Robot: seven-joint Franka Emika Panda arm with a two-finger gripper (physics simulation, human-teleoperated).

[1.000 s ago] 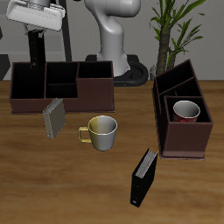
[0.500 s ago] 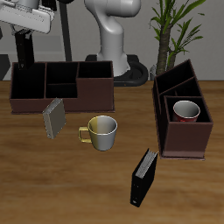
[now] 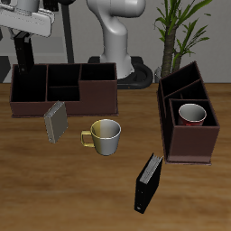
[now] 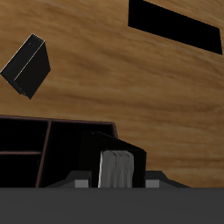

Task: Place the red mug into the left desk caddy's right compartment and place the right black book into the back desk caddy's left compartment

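My gripper (image 3: 23,38) is high over the back desk caddy (image 3: 97,94), shut on the right black book (image 3: 23,52). The book hangs upright above the caddy's end compartment, the one farthest from the plant. In the wrist view the book's pale page edges (image 4: 118,168) show between my fingers, with the caddy's dark compartments (image 4: 35,144) below. The red mug (image 3: 191,114) stands inside the left desk caddy (image 3: 188,144), in its compartment nearest the table's front edge.
A second black book (image 3: 148,181) stands near the table's front edge. A small grey book (image 3: 56,120) (image 4: 29,66) stands just in front of the back caddy, and a yellow and greyish-white mug (image 3: 104,135) sits beside it. A potted plant (image 3: 180,32) rises behind the left caddy.
Over the last second my gripper carried the black book sideways, away from the plant, toward the caddy's end. In the last half second it has barely moved.
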